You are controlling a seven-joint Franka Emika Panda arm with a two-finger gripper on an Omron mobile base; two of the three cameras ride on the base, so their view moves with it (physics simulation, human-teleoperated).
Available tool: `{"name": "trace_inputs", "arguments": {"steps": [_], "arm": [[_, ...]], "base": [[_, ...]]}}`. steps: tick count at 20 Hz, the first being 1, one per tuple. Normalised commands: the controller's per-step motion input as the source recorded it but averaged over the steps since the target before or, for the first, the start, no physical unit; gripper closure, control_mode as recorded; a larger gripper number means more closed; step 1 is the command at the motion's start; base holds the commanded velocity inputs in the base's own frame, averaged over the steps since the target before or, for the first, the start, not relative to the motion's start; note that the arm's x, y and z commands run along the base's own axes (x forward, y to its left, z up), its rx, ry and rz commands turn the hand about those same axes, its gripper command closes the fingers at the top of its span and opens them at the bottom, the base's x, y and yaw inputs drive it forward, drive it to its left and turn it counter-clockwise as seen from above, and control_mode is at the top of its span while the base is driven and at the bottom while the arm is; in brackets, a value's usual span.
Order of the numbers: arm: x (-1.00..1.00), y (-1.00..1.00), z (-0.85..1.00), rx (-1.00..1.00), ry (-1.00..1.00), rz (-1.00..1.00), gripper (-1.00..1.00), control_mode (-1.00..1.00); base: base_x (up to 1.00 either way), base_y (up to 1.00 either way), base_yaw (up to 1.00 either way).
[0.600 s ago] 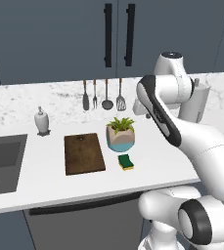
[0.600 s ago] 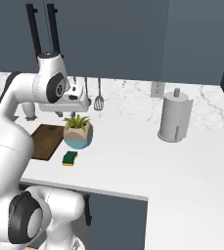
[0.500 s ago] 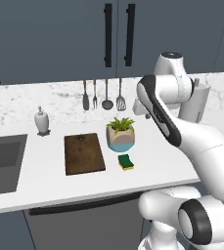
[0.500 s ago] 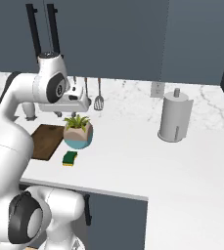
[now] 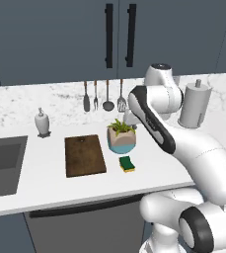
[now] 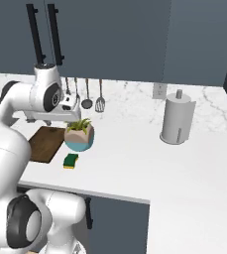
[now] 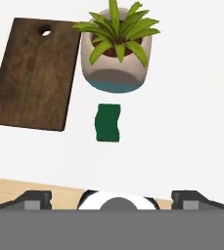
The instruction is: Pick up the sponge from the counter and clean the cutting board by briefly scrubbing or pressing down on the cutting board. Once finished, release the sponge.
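— One sponge (image 5: 128,163), one cutting board (image 5: 85,155), one potted plant (image 5: 121,138). That is the count on the near part of the counter (image 5: 45,190).

— Where does the sponge lie?

— Flat on the white counter, green side up, just in front of the plant pot and a little to the right of the board's near corner. It touches neither. In the hand view the sponge (image 7: 107,122) sits below the pot (image 7: 116,73), with the board (image 7: 34,73) off to the left, its small hole at the far end.

— Anything else to count?

— Four utensils (image 5: 103,96) hang in a row on the marbled wall behind the board. One soap bottle (image 5: 42,122) stands left of the board, beside the sink (image 5: 3,165). One paper towel roll (image 5: 194,105) stands upright on its holder at the far right.

— What holds what?

— The pot holds a green leafy plant in dark soil. The holder carries the one roll. The sink basin shows a drain at its bottom and nothing more that I can make out.

— And the claw?

— The gripper (image 7: 110,197) hangs above the counter with its two tips spread wide, one at each side of the hand view's lower edge, pinching nothing. The sponge lies well apart from them.
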Motion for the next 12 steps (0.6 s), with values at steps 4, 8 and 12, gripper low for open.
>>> {"name": "trace_inputs", "arguments": {"steps": [4, 8, 12], "arm": [[-0.17, 0.26, -0.43, 0.00, 0.00, -0.03, -1.00, -1.00], [0.00, 0.00, -0.34, 0.00, 0.01, 0.00, -1.00, -1.00], [0.04, 0.00, -0.43, -0.03, 0.00, 0.00, -1.00, -1.00]], "base": [[0.00, 0.00, 0.00], [0.00, 0.00, 0.00], [0.00, 0.00, 0.00]]}}
